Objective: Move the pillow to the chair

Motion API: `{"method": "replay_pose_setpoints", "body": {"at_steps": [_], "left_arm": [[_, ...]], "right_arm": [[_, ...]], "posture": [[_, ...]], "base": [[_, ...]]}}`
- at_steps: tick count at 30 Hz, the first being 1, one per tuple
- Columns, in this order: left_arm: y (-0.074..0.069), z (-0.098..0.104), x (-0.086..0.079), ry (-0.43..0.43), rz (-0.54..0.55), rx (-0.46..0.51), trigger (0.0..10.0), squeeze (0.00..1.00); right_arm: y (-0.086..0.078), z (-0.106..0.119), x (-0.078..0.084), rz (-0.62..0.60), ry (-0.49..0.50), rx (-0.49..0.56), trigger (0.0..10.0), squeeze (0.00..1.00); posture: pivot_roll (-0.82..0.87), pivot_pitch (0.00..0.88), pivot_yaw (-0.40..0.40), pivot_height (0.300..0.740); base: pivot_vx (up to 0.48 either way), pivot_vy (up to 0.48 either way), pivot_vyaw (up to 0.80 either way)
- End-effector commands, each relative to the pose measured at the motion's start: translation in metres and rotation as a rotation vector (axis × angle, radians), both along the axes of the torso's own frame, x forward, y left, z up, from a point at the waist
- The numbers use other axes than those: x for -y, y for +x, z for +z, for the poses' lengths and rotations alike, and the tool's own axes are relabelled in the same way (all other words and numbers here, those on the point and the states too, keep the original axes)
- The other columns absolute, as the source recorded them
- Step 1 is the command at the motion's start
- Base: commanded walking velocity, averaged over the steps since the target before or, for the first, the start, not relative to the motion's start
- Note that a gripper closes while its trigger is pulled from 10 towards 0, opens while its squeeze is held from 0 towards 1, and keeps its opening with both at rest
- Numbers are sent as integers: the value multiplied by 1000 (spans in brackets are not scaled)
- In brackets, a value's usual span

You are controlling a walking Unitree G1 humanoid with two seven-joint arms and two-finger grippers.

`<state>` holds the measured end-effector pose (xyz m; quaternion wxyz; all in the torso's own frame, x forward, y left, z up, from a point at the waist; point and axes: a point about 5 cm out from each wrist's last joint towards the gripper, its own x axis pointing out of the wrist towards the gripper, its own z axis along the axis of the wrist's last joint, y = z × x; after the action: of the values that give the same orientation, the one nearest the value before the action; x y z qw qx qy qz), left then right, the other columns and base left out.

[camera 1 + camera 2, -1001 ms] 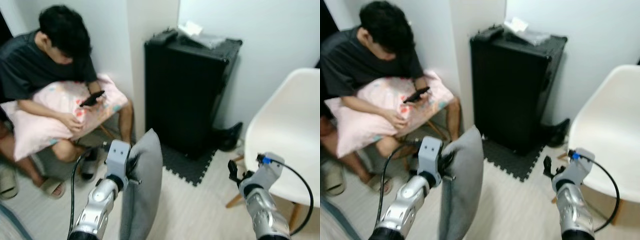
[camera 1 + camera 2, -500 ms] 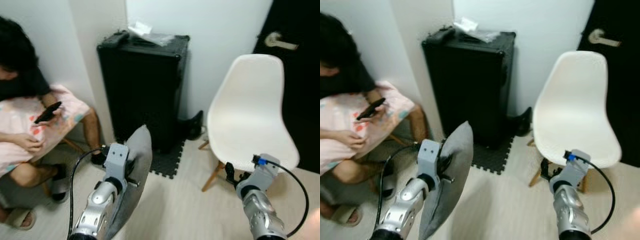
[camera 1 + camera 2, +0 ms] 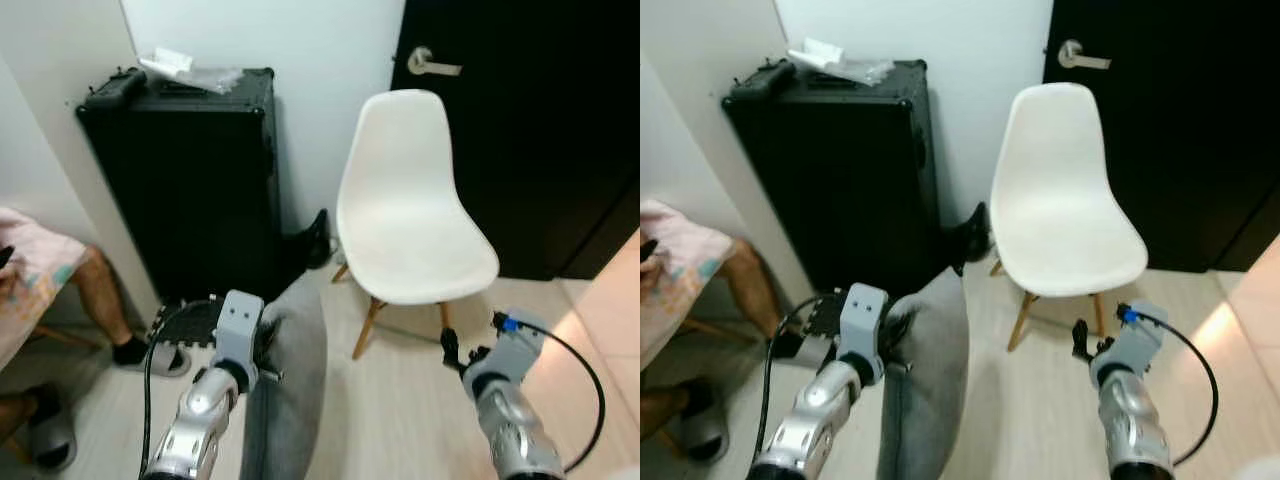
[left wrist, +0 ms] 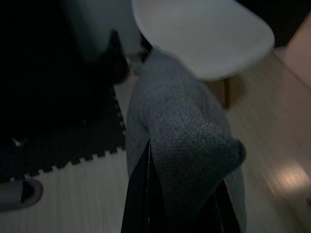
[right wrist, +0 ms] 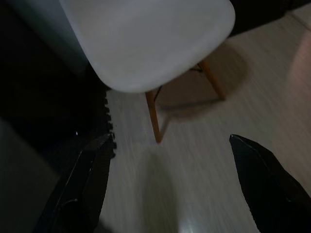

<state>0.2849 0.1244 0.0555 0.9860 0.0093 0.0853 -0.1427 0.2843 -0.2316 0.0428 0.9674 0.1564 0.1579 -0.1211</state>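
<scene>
**Spotter:** What are you holding right now?

**Operator:** My left gripper (image 4: pixel 182 204) has its jaws pinching the side of the grey pillow (image 3: pixel 930 385). In the wrist view the knitted fabric bunches between the two black fingers (image 4: pixel 138 194). The pillow hangs upright from that grip, off the floor as far as I can tell, low in the middle of my view.

**Spotter:** And the chair?

**Operator:** The white chair (image 3: pixel 410 215) stands ahead of me and a little to the right, on wooden legs, in front of a black door (image 3: pixel 540 120) with a metal handle (image 3: pixel 432 66). The pillow is near the chair's front edge but apart from it, lower than the seat.

**Spotter:** Your other arm?

**Operator:** The right gripper (image 5: pixel 170 184) is held low to my right, over the pale plank floor (image 3: pixel 1040 400), short of the chair. Its jaws are spread wide with nothing between them.

**Spotter:** Anything else around?

**Operator:** A tall black case (image 3: pixel 185 180) stands against the wall to the left of the chair, with a crumpled plastic wrapper (image 3: pixel 835 62) on top and a dark foam mat (image 4: pixel 73 141) at its base. At the far left a person's bare leg (image 3: pixel 100 295) shows, with a pink patterned cushion (image 3: pixel 675 270) on the lap and a grey slipper (image 3: pixel 50 430) on the floor.
</scene>
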Motion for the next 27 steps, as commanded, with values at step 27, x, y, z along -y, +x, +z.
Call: {"method": "replay_pose_setpoints", "body": {"at_steps": [27], "left_arm": [[10,22,-12,-24,59,89,10000,0]], "right_arm": [[-1,-4,-7,43,-46,-13,10000,0]], "posture": [[-66,58,22,740]], "base": [[0,0,-397]]}}
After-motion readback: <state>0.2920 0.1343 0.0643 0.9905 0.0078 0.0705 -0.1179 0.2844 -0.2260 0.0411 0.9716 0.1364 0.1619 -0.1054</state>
